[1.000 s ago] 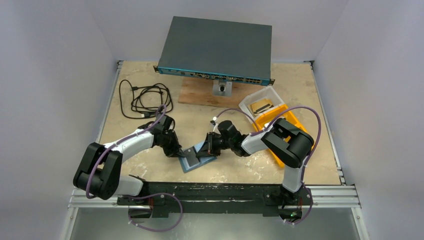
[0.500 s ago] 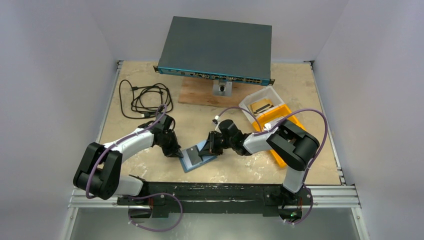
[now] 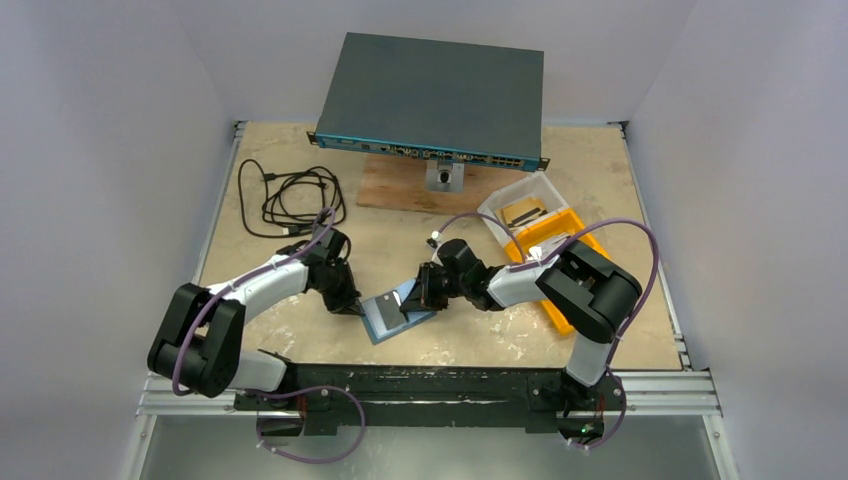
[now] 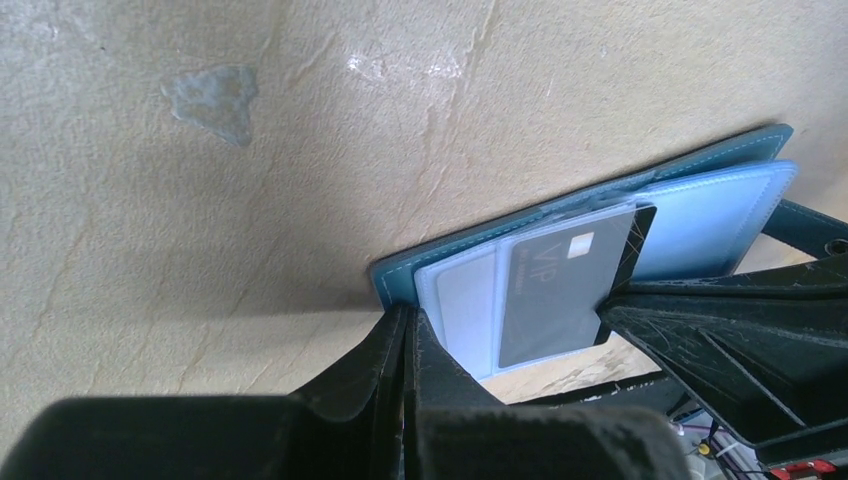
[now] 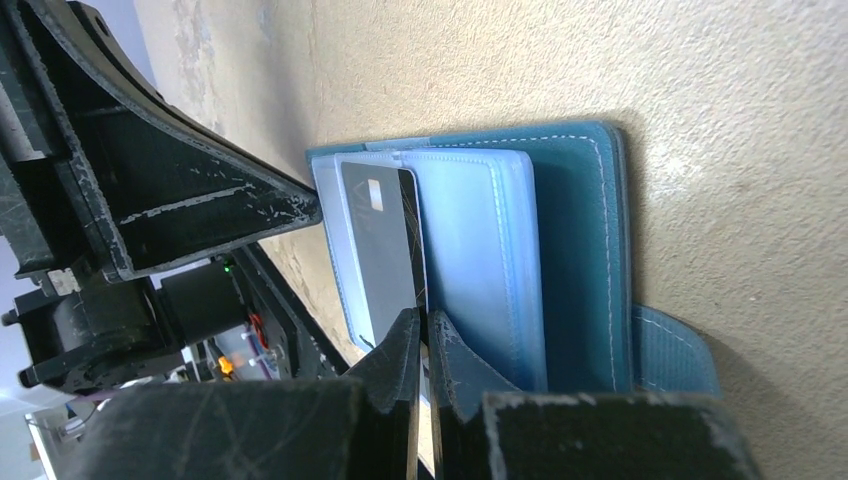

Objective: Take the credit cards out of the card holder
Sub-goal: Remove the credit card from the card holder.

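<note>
Both tools are down at the open card holder [image 3: 397,313], which lies low and centre in the overhead view, set diagonally on the table [image 3: 610,170]. The left tool [image 4: 407,325] is clenched on the holder's near corner, bottom middle of its own camera view. It seems to pinch cover and clear sleeve [image 4: 455,300] together, which looks like the anchor. The right tool [image 5: 425,335] is clamped on the lower end of a dark grey credit card [image 5: 378,240], bottom centre of the right wrist view.

Here's the relation that matters. The card's long axis runs straight up that frame, away from the right tool, over the holder's left-hand sleeves, with the left tool crowding in from the upper left. So I'd judge the pull has to go across that axis, toward the right of the frame, while the left side keeps the holder down. The right arm has the card and the left sits just beside it. How much of the card sits inside its pocket, I can't tell.

Writing: "VIP" in pale letters on the card face, with a small pale chip square near it. Nothing else is readable.
</note>
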